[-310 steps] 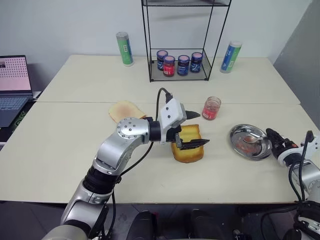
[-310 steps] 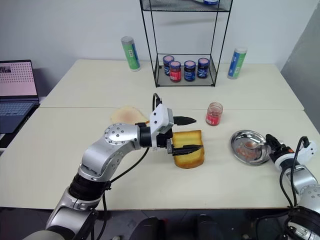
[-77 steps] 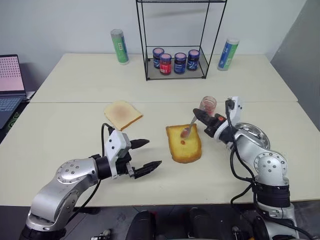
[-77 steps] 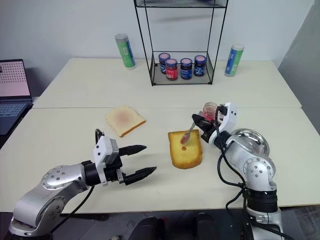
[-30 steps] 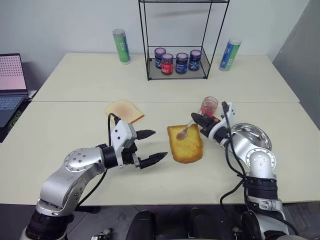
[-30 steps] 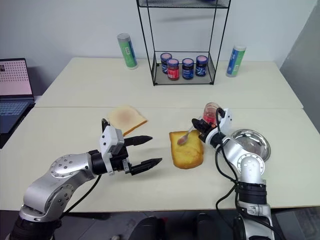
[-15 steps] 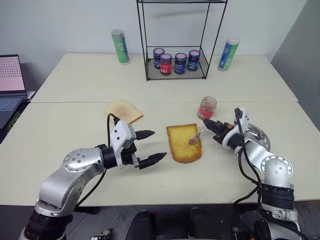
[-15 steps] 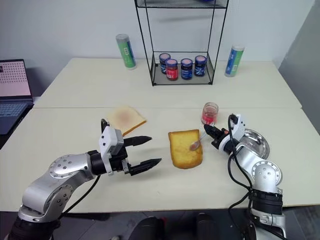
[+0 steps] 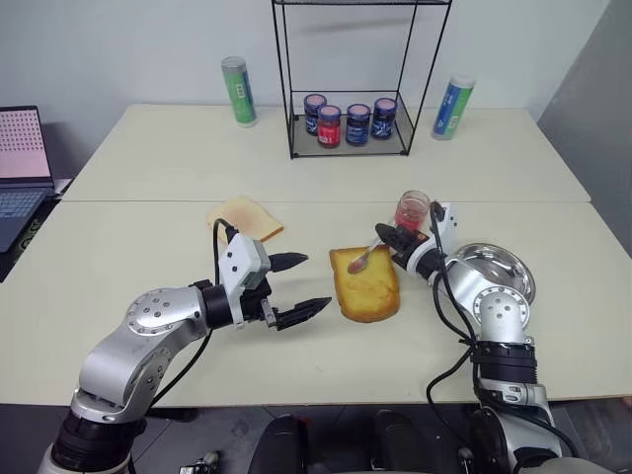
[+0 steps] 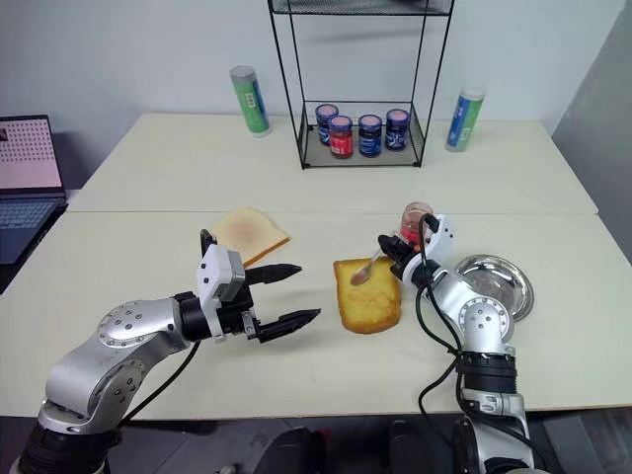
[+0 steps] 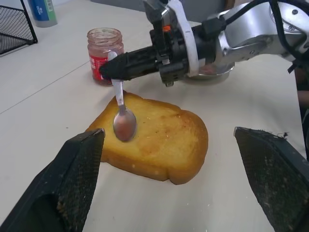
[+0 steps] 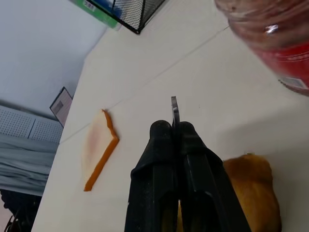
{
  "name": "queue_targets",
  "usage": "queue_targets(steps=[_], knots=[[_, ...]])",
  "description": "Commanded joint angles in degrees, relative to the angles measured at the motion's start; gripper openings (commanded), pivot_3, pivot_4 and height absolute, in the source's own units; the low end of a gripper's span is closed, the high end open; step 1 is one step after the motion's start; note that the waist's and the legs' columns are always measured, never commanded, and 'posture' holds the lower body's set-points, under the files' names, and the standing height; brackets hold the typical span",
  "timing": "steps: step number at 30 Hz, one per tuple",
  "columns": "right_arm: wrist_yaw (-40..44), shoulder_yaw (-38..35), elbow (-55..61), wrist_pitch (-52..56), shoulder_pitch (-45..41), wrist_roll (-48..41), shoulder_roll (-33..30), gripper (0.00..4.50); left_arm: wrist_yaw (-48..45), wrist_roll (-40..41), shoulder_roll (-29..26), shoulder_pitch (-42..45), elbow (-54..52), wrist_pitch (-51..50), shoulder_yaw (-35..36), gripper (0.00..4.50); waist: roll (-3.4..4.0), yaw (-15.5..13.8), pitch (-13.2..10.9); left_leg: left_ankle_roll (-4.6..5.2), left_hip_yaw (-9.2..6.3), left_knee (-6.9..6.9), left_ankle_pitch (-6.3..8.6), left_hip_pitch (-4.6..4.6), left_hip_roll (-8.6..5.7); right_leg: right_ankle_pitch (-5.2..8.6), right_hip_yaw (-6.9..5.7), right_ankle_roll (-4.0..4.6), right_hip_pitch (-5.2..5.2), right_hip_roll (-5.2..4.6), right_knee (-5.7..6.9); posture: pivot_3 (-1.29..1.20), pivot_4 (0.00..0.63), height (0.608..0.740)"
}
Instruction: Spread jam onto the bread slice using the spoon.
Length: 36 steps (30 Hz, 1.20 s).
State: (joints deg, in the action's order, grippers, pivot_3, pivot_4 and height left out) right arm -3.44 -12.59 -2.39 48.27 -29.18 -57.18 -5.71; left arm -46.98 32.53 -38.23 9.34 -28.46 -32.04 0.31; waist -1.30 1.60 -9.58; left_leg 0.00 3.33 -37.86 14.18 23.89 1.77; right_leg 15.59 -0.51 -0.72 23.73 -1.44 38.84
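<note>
Golden-yellow, the one thick bread slice (image 9: 366, 283) lies near the middle of the table (image 9: 148, 178), toward its front edge. Head cameras count four jars (image 9: 348, 121) inside a wire rack (image 9: 351, 79) at the far edge, two tall canisters flanking it, one open jar (image 9: 411, 211) just beyond the slice, one paler slice (image 9: 245, 217) to its left, and one steel dish (image 9: 504, 272) toward the right edge. Wide bare tabletop stretches along the left side and the front edge. The right gripper (image 9: 388, 237) is clenched on the handle of the single spoon (image 9: 363, 256), whose bowl rests over the slice's far left corner. The left gripper (image 9: 301, 288) hangs released, fingers spread, just left of the slice and apart from it.

From the left wrist, the bread slice sits between two splayed fingers (image 11: 72, 179), untouched by either. A pink coat of jam (image 11: 125, 127) fills the spoon bowl, which lies on the crust near one corner; the open jar stands just behind it.

From the right wrist, two black fingers (image 12: 190, 164) press together around the thin spoon handle, the bread slice directly below, the paler slice well beyond, the open jar close alongside.
</note>
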Motion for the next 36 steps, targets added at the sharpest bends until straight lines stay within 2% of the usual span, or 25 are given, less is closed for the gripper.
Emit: queue_targets(steps=[1,8,13,18,27,31,36], knots=[[1.7,-1.5,5.4,2.1,3.6,-0.6,-2.6,0.02,-0.4,0.2,-0.5,0.1,-1.3,0.7,0.8,4.5,0.0,-0.1,0.0,0.0,-0.01,0.0,0.0,0.0,0.0,0.0,-0.01,0.0,0.0,-0.04,0.0,0.0,0.15,0.74],[-2.4,-6.2,16.6,8.3,10.2,-9.8,-6.3,0.02,-0.7,0.1,-0.1,0.8,-0.8,1.0,0.1,4.5,-0.01,-0.1,0.0,0.0,-0.02,0.0,0.0,-0.04,0.0,0.01,-0.03,-0.01,-0.03,-0.09,0.01,0.0,0.15,0.74],[-6.9,-8.6,19.9,7.7,7.3,-16.9,-6.1,0.02,-1.7,0.1,0.1,3.8,0.4,0.9,-0.7,4.5,-0.01,0.1,0.0,0.0,-0.03,0.0,0.0,-0.05,0.05,0.06,-0.02,-0.1,-0.02,0.01,0.03,0.0,0.15,0.74],[-11.1,-13.5,22.4,4.9,5.6,-22.2,-10.8,0.02,-6.2,0.7,-0.2,12.8,3.0,-0.1,-3.6,4.5,-0.05,-0.2,0.0,0.0,-0.03,0.0,0.0,-0.01,-0.01,0.06,-0.03,-0.11,-0.01,0.18,0.02,0.0,0.15,0.74],[-11.9,-23.9,23.8,-0.5,16.0,-22.0,-20.2,0.02,-16.5,-2.9,1.4,26.3,7.6,1.6,-14.2,4.5,-0.06,-1.2,0.0,0.02,0.03,0.0,0.01,0.04,-0.1,0.03,0.02,-0.14,-0.13,0.14,-0.3,0.0,0.15,0.74],[-8.7,-26.7,22.4,-3.2,20.9,-20.3,-21.4,0.02,-17.2,-9.7,6.6,29.8,14.3,8.5,-19.9,4.5,-0.03,-1.3,0.0,0.02,-0.01,0.0,0.01,-0.04,-0.09,0.11,0.0,-0.25,-0.19,0.2,-0.27,0.0,0.15,0.74],[0.5,-25.5,14.5,-7.2,24.0,-15.3,-20.2,0.02,-18.0,-12.6,13.4,32.9,21.9,12.4,-22.6,4.5,-0.04,-1.2,0.0,0.03,0.0,-0.02,0.01,-0.04,-0.07,0.14,0.04,-0.31,-0.19,0.24,-0.27,0.0,0.15,0.74]])
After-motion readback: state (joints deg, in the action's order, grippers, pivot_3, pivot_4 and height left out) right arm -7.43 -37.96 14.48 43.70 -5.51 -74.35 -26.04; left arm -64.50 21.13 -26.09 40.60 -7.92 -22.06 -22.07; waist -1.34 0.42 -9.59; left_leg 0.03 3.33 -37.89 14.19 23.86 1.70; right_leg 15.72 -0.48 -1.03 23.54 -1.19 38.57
